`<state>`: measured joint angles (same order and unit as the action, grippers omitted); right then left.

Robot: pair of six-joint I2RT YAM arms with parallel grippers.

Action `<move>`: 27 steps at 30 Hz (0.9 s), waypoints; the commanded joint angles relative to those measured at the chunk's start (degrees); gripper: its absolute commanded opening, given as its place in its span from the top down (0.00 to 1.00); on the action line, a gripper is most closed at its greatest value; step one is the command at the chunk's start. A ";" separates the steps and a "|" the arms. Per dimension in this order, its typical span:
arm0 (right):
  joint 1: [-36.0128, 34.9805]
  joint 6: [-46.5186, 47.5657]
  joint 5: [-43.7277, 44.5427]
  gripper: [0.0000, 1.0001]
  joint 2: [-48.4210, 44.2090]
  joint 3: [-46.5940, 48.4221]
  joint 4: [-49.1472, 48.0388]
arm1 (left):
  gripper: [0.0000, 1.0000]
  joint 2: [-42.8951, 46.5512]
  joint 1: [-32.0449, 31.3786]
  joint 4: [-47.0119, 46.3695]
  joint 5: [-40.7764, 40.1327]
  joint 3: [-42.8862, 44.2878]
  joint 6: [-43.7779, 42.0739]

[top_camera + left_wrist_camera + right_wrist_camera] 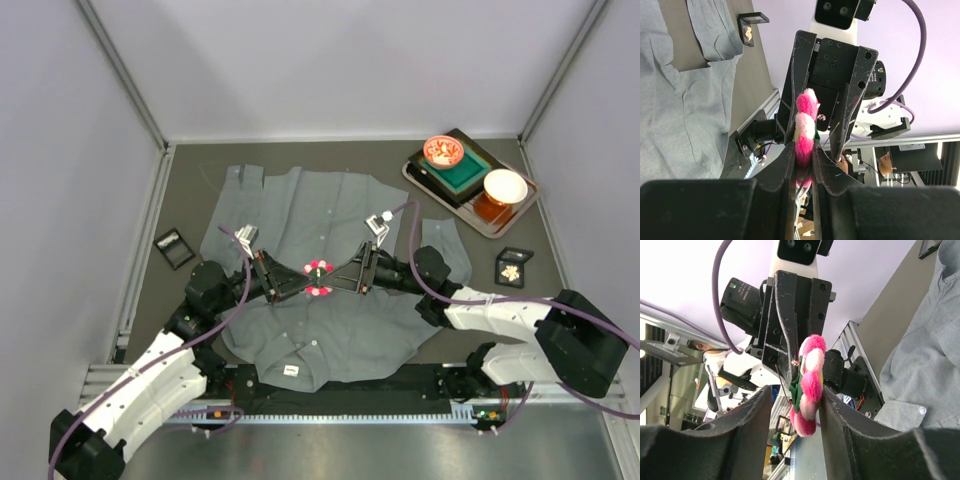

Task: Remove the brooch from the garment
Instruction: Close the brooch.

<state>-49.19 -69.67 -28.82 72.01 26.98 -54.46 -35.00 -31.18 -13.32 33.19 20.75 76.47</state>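
The brooch [318, 279], a fluffy pink and white flower with a green backing and a wire pin, hangs in the air above the middle of the grey garment [330, 215]. My left gripper [300, 282] comes from the left and is shut on the brooch [806, 125], its fingers pressed against both sides. My right gripper [340, 278] faces it from the right. Its jaws stand open around the brooch [810, 380]: one finger [832, 405] touches the fluff, the other [757, 407] is well apart. The garment [680, 100] lies flat below both grippers.
A tray [424, 183] at the back right holds a green box [462, 172], a red patterned bowl [443, 152] and a white bowl [505, 186]. A small black case [175, 248] lies left of the shirt, another [514, 266] lies right. Walls enclose the table.
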 commanded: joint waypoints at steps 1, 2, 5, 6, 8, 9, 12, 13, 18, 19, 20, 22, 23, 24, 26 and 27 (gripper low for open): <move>0.94 0.24 -0.10 0.58 -1.17 0.44 -5.57 | 1.00 0.02 -0.20 -2.23 1.09 -0.63 -0.53; 0.85 0.24 -0.18 0.59 -0.99 0.53 -5.57 | 1.00 0.02 -0.20 -2.41 1.17 -0.63 -0.53; 1.02 -0.03 -0.54 0.61 -0.38 0.88 -6.27 | 1.00 -0.06 -0.20 -2.59 1.35 -0.63 -0.44; 1.02 -0.12 -0.62 0.62 0.15 1.05 -6.62 | 1.00 0.02 -0.20 -2.59 1.44 -0.63 -0.44; 0.94 -0.20 -0.97 0.64 0.50 1.14 -6.98 | 1.00 0.02 -0.20 -2.85 1.61 -0.71 -0.44; 1.02 -0.38 -0.98 0.65 0.76 1.14 -7.41 | 1.00 -0.15 -0.11 -2.85 1.61 -0.71 -0.44; 1.02 -0.55 -1.33 0.68 1.20 1.32 -7.85 | 1.00 -0.15 -0.11 -3.03 1.97 -0.80 -0.44; 1.02 -0.56 -1.42 0.69 1.47 1.41 -7.94 | 1.00 -0.24 -0.20 -3.11 2.14 -0.80 -0.44; 0.94 -0.64 -2.03 0.72 2.17 2.11 -7.95 | 1.00 -0.24 -0.20 -3.55 2.14 -0.89 -0.44; 0.94 -0.64 -2.47 0.73 2.26 2.28 -7.95 | 1.00 -0.24 -0.11 -3.64 2.32 -0.98 -0.35; 1.02 -0.73 -2.56 0.73 2.61 2.37 -8.03 | 1.00 -0.24 -0.11 -3.64 2.32 -0.98 -0.44; 1.02 -0.99 -2.82 0.73 2.87 2.64 -7.95 | 1.00 -0.24 -0.20 -3.73 2.41 -0.98 -0.35; 1.02 -1.00 -2.91 0.73 2.96 2.90 -7.95 | 1.00 -0.41 -0.20 -3.82 2.58 -0.98 -0.35; 1.02 -1.00 -3.00 0.73 3.14 2.99 -7.86 | 1.00 -0.33 -0.20 -3.82 2.58 -0.98 -0.35; 1.02 -0.91 -3.44 0.73 3.31 3.34 -7.51 | 1.00 -0.59 -0.20 -3.99 2.58 -0.98 -0.35; 1.02 -0.82 -3.70 0.72 3.49 3.34 -7.68 | 1.00 -0.68 -0.20 -4.08 2.58 -1.06 -0.35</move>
<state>-48.25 -71.18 -31.35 74.81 27.09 -57.58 -35.05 -31.16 -14.81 33.63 20.08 76.53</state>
